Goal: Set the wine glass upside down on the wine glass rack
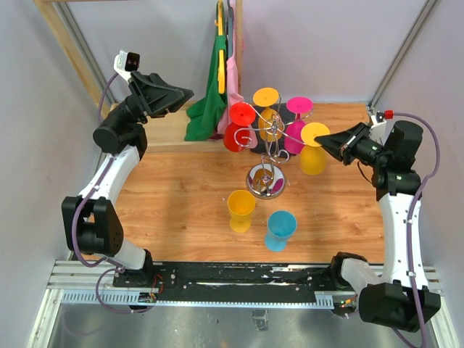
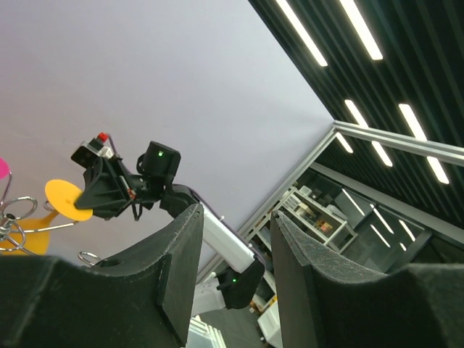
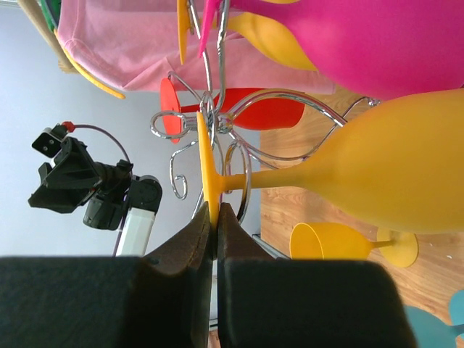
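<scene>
The chrome wine glass rack (image 1: 265,181) stands mid-table, and several coloured glasses hang upside down from its arms. My right gripper (image 1: 324,141) is shut on the foot disc of a yellow wine glass (image 1: 313,151), which hangs upside down at the rack's right arm. In the right wrist view the gripper (image 3: 216,214) pinches the thin yellow foot, the stem passes through a wire loop (image 3: 243,170) of the rack, and the yellow bowl (image 3: 391,181) fills the right side. My left gripper (image 1: 187,94) is open and empty, raised at the back left, away from the rack. In its wrist view the left gripper (image 2: 235,225) points at the ceiling.
A yellow glass (image 1: 241,210) and a blue glass (image 1: 280,230) stand upright on the wooden table in front of the rack. Red (image 1: 238,127), orange (image 1: 268,109) and magenta (image 1: 297,119) glasses hang on the rack. Green and pink cloths (image 1: 214,101) hang at the back.
</scene>
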### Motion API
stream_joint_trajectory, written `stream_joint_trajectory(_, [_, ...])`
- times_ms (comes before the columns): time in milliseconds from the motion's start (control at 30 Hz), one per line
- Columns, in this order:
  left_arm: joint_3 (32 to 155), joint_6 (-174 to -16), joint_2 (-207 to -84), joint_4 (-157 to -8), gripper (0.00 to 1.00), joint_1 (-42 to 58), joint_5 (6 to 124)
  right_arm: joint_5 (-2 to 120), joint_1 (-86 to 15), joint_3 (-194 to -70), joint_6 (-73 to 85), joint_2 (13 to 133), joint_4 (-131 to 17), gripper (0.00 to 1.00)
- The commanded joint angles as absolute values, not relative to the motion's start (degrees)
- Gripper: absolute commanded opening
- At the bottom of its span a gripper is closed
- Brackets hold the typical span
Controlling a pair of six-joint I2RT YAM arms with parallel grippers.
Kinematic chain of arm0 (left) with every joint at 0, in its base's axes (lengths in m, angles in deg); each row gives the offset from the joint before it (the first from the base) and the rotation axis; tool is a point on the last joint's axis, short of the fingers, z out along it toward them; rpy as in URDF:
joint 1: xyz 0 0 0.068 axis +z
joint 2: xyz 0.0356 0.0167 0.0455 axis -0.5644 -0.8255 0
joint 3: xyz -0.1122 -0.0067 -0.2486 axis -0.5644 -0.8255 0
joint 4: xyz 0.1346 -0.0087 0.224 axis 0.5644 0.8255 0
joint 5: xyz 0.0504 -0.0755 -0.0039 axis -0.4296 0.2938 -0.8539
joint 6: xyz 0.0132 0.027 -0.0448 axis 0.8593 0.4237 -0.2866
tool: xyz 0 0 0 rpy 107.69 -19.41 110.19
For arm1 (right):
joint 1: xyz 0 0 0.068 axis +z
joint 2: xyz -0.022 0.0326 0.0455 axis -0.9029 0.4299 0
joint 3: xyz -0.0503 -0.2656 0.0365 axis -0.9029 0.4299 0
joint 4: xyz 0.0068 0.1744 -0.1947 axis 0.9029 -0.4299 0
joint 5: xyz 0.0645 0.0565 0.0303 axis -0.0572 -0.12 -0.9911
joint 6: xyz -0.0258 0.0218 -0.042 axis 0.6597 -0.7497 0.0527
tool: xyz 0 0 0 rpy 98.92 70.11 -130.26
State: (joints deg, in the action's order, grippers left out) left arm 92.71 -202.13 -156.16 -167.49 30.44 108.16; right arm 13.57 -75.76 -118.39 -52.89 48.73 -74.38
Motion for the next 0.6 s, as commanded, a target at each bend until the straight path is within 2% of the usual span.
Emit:
stream_joint_trajectory(0, [93.56, -208.22, -156.58, -174.5, 0.47, 30.76, 108.9, 13.58, -76.78, -119.65, -51.4, 50.19, -71.6, 0.01])
stream_joint_trajectory(300, [93.22, -207.94, -156.31, -174.37, 0.47, 30.76, 108.8, 13.1, -76.79, -122.0, -49.79, 53.11, -70.62, 0.01])
stream_joint_trajectory(567, [93.21, -207.77, -155.81, -174.03, 0.47, 30.76, 108.88, 12.38, -76.8, -123.86, -48.04, 55.33, -69.44, 0.15])
